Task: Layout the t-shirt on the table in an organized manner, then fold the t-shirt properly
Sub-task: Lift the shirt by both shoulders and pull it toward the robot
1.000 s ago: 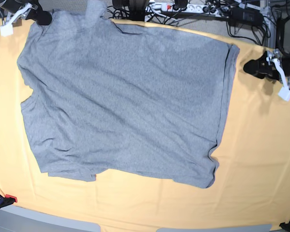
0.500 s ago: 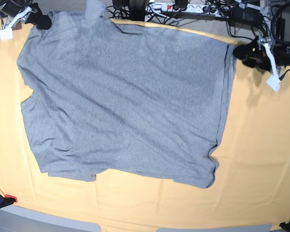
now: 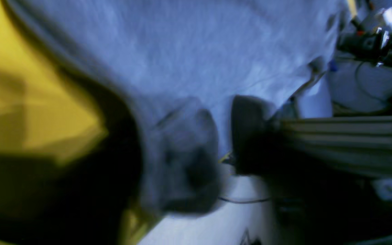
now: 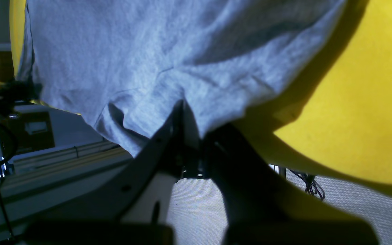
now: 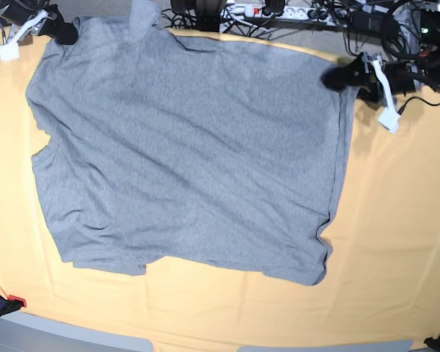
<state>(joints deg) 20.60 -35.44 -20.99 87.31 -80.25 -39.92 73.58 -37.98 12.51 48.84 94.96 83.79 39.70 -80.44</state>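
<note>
Mostly laid out: heather-grey cotton t-shirt [image 5: 191, 154] spread on yellow-draped bench [image 5: 396, 220] | right fingers [image 4: 189, 112] clamped on shirt edge | left fingers [image 3: 196, 136] at corner, grip cannot be told | folding not begun

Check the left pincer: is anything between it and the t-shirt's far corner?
Nothing visible. The left pincer is already at the t-shirt, its tips over the far hem corner. Only bare table lies beside it; the cables sit beyond the table's edge.
</note>
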